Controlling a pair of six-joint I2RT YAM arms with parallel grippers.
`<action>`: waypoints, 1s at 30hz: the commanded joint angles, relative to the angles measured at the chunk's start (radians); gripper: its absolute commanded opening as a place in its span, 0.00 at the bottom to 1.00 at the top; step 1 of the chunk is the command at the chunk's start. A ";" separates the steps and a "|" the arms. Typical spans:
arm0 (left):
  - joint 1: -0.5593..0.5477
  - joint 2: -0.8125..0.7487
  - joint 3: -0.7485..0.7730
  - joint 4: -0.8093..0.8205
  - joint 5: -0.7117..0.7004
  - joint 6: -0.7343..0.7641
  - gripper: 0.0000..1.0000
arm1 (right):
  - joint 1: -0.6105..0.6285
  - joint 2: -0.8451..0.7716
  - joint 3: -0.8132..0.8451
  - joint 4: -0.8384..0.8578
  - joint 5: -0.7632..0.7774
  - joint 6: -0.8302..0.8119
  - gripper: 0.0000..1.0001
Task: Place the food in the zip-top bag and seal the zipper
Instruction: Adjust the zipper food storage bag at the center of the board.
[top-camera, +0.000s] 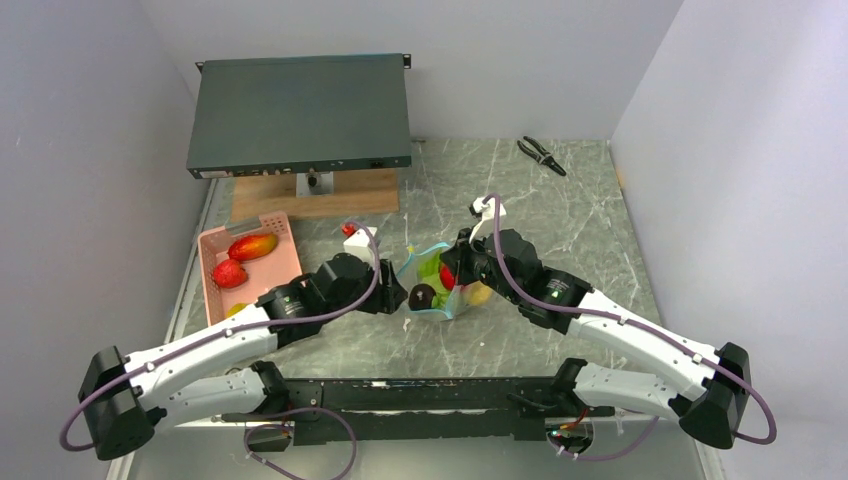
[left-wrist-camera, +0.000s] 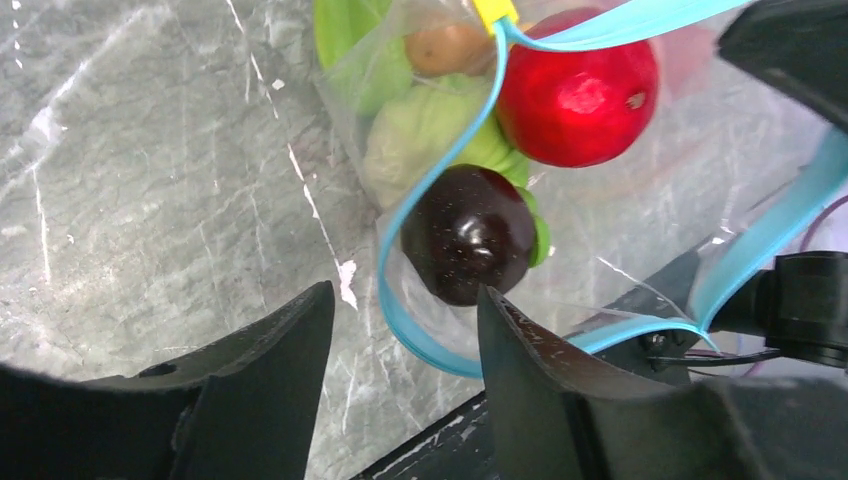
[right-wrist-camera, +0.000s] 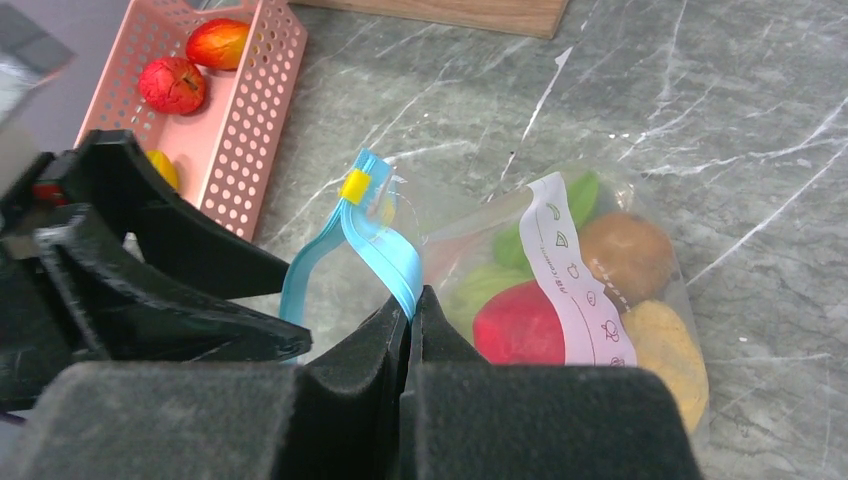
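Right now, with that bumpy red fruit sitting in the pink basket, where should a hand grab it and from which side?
Around its rounded middle, coming straight down from above. The red fruit lies low in the pink basket, whose upright walls block a sideways approach, while the top is open. The open left hand sits nearer it.
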 joint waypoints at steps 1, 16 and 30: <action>0.014 0.046 -0.008 0.092 0.039 -0.035 0.54 | -0.002 -0.003 0.034 0.047 -0.019 0.010 0.00; 0.036 -0.025 0.065 0.079 0.072 0.021 0.00 | 0.046 0.008 0.073 0.060 -0.176 -0.166 0.00; 0.006 -0.008 0.183 -0.055 0.037 -0.153 0.00 | 0.201 0.100 0.167 0.026 -0.015 -0.213 0.00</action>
